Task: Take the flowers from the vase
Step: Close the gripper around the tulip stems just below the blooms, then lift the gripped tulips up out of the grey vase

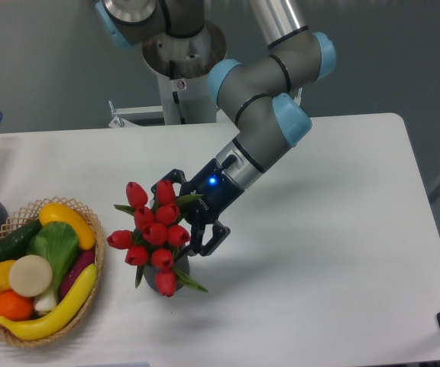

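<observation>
Flowers (153,233) in vase (153,280) | white table (319,252) — grey wall (37,61)

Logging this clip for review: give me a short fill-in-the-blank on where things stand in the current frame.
1. The flowers stand in the ____, not yet lifted.
2. The claw is ____, its fingers spread beside the red buds.
3. The woven basket of fruit and vegetables sits to the camera's ____ of the vase.
4. The table top is ____ in colour.

Missing words: vase; open; left; white
</observation>
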Motion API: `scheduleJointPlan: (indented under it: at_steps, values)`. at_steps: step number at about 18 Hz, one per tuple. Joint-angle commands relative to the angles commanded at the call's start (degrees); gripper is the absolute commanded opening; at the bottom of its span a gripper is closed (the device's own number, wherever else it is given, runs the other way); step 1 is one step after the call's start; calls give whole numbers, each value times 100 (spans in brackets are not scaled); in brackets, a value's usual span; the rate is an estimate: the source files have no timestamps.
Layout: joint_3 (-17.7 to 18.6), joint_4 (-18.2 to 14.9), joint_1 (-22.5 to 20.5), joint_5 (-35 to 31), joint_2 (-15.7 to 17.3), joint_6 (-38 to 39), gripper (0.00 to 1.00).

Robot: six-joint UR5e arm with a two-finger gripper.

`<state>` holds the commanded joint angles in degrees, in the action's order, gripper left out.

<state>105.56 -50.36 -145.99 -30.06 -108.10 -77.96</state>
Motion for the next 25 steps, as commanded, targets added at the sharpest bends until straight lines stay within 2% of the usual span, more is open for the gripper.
scheduleJointPlan:
  at_steps: [3, 11, 17, 25]
  values:
    - [0, 18, 0, 9, 9, 9, 63]
    - [-9, 18, -17, 62, 61, 149, 47]
    - [-9, 18, -44, 62, 211, 412, 47]
    - [-149, 18, -44, 123, 843, 1344, 47]
